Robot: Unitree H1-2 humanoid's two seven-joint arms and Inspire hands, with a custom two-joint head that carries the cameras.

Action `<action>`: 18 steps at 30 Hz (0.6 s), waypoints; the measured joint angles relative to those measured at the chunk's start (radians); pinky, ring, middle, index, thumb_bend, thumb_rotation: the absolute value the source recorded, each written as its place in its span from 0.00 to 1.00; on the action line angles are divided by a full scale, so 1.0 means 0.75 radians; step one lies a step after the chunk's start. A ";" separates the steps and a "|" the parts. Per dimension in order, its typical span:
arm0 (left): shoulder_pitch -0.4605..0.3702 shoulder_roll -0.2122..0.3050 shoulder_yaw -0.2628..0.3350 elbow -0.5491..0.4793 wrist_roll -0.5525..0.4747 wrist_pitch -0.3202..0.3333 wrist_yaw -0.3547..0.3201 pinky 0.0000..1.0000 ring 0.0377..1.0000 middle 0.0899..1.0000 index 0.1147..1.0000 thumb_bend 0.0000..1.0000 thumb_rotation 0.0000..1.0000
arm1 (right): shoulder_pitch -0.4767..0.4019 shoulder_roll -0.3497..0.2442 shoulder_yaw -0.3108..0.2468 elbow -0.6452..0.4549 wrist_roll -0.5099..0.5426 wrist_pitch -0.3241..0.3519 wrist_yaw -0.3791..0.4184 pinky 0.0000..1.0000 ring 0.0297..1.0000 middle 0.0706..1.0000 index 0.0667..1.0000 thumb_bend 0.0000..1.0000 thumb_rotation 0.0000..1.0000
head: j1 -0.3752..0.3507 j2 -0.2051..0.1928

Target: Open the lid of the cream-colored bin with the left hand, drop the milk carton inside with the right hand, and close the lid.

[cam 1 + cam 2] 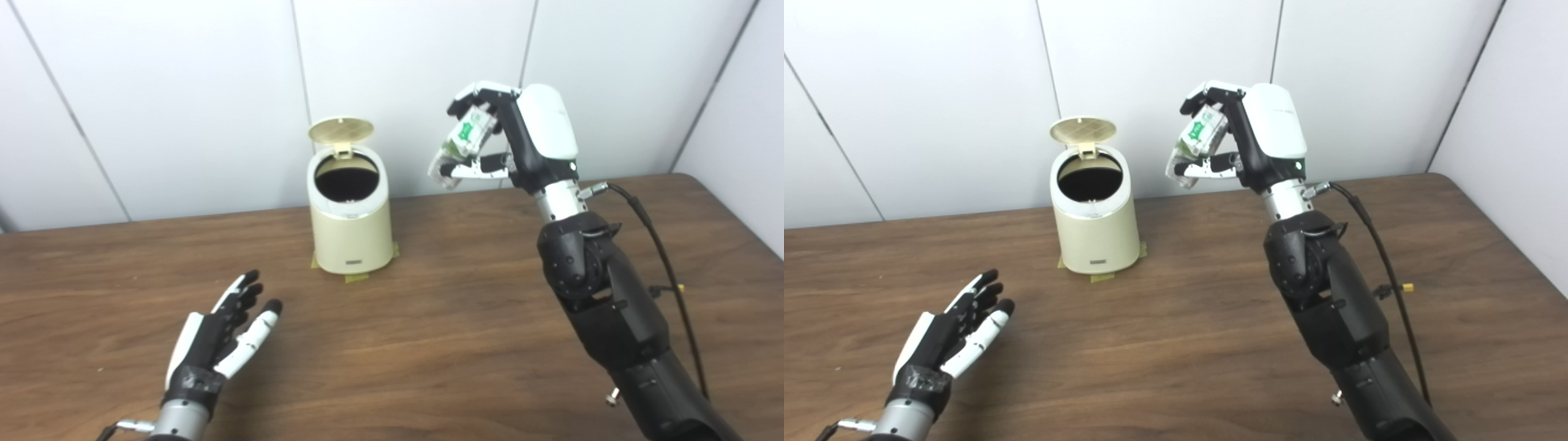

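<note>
Left eye view: the right robot hand (pixel 514 135) is raised well above the bench (pixel 429 343), its fingers wrapped around the milk carton (pixel 460 147), which tilts with its lower end pointing down and to the left. To the left of this hand and lower, the cream-colored bin (pixel 351 229) stands on the bench with its lid (pixel 340 130) flipped up at the back, the dark inside showing. The left robot hand (pixel 217 340) sits low over the bench, nearer the camera than the bin and to its left, fingers spread and holding nothing.

Right eye view: the carton (pixel 1195 142) in the right robot hand (pixel 1249 138) is beside the bin (pixel 1096 226), not over its mouth. The left robot hand (pixel 949 337) is apart from the bin, palm open.
</note>
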 measured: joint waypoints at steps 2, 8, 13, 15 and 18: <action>0.010 -0.007 -0.006 0.001 -0.008 -0.010 0.020 0.97 0.96 0.94 0.98 0.59 0.56 | -0.019 0.035 0.005 0.003 -0.001 -0.016 -0.006 0.30 0.35 0.46 0.51 0.49 0.00 | 0.025 -0.006; 0.044 -0.005 -0.008 0.001 -0.038 -0.014 0.065 0.96 0.96 0.95 0.98 0.58 0.57 | -0.033 0.114 0.029 0.063 -0.029 -0.031 -0.009 0.31 0.36 0.46 0.49 0.49 0.00 | 0.051 -0.010; 0.047 -0.007 -0.025 0.000 -0.040 -0.015 0.095 0.95 0.96 0.95 0.97 0.56 0.63 | -0.071 0.144 0.045 0.105 -0.021 -0.032 0.010 0.29 0.34 0.45 0.53 0.49 0.00 | 0.076 -0.002; 0.052 -0.014 -0.033 0.000 -0.040 -0.019 0.104 0.96 0.96 0.95 0.97 0.55 0.65 | -0.091 0.157 0.049 0.116 -0.017 -0.033 0.013 0.29 0.34 0.45 0.53 0.49 0.00 | 0.078 0.000; 0.063 -0.020 -0.043 0.000 -0.038 -0.020 0.129 0.96 0.97 0.96 0.97 0.55 0.66 | -0.125 0.196 0.059 0.172 -0.013 -0.036 0.013 0.29 0.35 0.45 0.53 0.49 0.00 | 0.088 0.006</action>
